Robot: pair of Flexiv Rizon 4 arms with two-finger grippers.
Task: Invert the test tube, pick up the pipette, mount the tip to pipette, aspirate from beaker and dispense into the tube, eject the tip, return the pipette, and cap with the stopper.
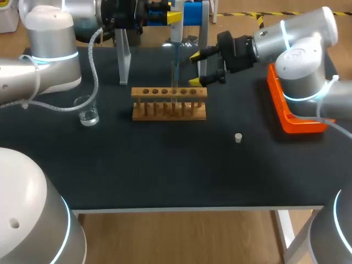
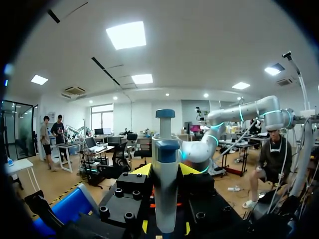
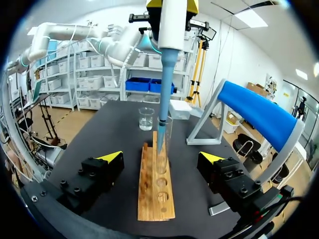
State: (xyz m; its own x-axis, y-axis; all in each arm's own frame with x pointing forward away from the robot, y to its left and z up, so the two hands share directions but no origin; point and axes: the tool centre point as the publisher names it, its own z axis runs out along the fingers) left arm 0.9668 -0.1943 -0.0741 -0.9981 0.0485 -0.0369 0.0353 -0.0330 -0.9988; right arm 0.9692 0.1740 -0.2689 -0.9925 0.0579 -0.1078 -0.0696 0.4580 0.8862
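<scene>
A black-topped table [image 1: 165, 176] with a pale near edge stands on a wood-toned floor [image 1: 181, 236], under a white ceiling [image 2: 199, 45] with bright rectangular light panels [image 2: 126, 35].

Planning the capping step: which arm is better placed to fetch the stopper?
Right. Its gripper is open and empty, nearer the stopper; the left gripper is shut on the pipette over the rack.

A: Head view bright, evenly lit from overhead. The matte black table top [image 1: 165, 176] reads flat and dark, swallowing shadows.
B: Small glints on the clear glass beaker [image 1: 87, 112] at left. The glowing cyan joint ring [image 1: 55, 56] there blooms slightly. Wrist views?
A: Heavy fisheye bend toward the black rims. In the left one the white-and-blue plastic pipette [image 2: 165, 169] sits right at the lens, slightly soft.
</scene>
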